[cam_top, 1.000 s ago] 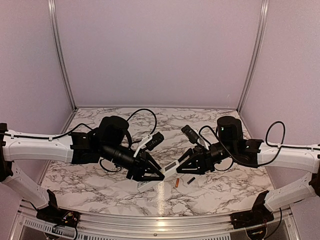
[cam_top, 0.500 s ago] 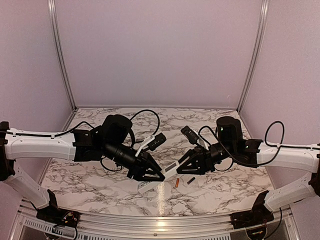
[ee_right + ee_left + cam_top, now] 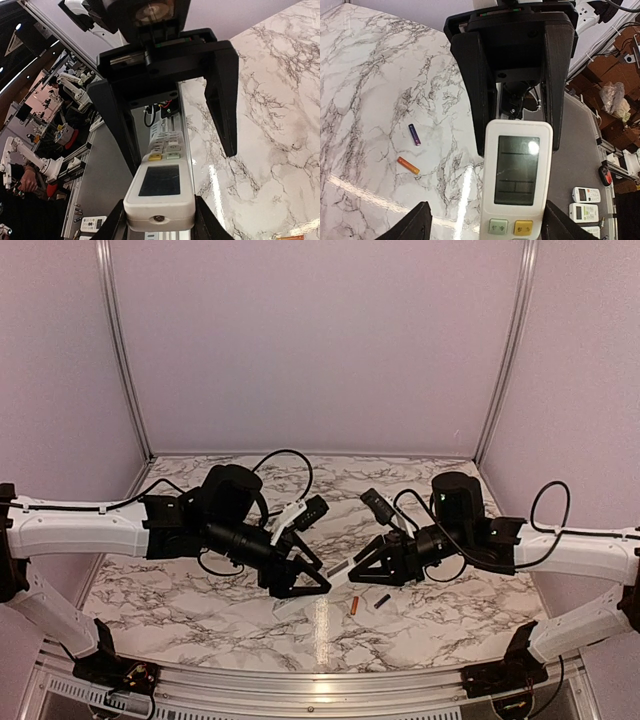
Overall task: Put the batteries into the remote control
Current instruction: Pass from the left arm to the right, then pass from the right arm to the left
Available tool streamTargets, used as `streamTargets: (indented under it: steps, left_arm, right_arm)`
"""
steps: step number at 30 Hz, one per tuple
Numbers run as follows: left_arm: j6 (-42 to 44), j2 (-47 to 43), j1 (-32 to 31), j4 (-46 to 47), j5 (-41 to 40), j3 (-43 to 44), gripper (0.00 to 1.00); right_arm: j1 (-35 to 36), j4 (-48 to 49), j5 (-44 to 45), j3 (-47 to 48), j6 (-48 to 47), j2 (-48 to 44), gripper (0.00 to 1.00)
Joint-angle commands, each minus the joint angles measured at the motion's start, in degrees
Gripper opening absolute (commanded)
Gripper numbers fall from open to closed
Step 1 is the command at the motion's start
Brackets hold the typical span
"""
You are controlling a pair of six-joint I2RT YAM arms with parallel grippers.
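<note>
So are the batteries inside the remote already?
No, the orange battery and the dark battery lie on the table, outside the remote.

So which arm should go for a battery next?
Probably left: the left gripper stands open around the remote control, while the right gripper is clamped on its display end. The orange battery and the dark battery lie loose nearby.

Tabletop [image 3: 200, 610] of white marble pattern with grey veining, bounded by pale walls and a metal rail at the near edge. Lying directly on it near the front centre: an orange-copper cell [image 3: 353, 607] and a dark cell [image 3: 381, 600], close together but not touching. The white end of the remote control is held up just left of them, its marking too small to read. A strip of glare [image 3: 320, 628] runs beside the orange cell
</note>
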Motion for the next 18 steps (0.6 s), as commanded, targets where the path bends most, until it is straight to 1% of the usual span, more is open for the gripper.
streamTargets:
  steps: [1, 3, 5, 9, 12, 14, 18]
  left_arm:
    - [1.8, -5.1, 1.0, -1.5, -11.6, -0.2, 0.83]
    - [2.6, -6.8, 0.9, -2.4, -15.8, -0.8, 0.91]
    - [4.0, -8.4, 0.3, -3.8, -20.3, -1.5, 0.95]
    - [7.3, -11.4, -2.2, -6.3, -30.6, -3.2, 0.96]
    - [9.1, -12.6, -4.6, -7.8, -38.0, -3.4, 0.95]
    - [11.4, -12.5, -6.1, -8.2, -41.0, -3.4, 0.96]
    - [15.1, -9.4, -8.0, -11.6, -43.9, -2.0, 0.95]
  right_arm:
    - [-1.0, -1.8, 4.7, 2.4, 1.7, 0.6, 0.0]
    - [-2.7, -2.4, 7.2, 2.4, 3.6, 0.8, 0.0]
    - [-4.6, -3.7, 10.0, 2.5, 5.8, 0.9, 0.0]
    - [-6.7, -9.4, 15.7, 4.1, 10.1, 1.0, 0.0]
    - [-6.9, -10.2, 15.8, 4.6, 13.1, 1.5, 0.0]
    - [-6.9, -9.0, 14.7, 4.6, 14.6, 1.9, 0.0]
    - [-6.9, -6.6, 12.7, 3.7, 17.6, 2.3, 0.0]
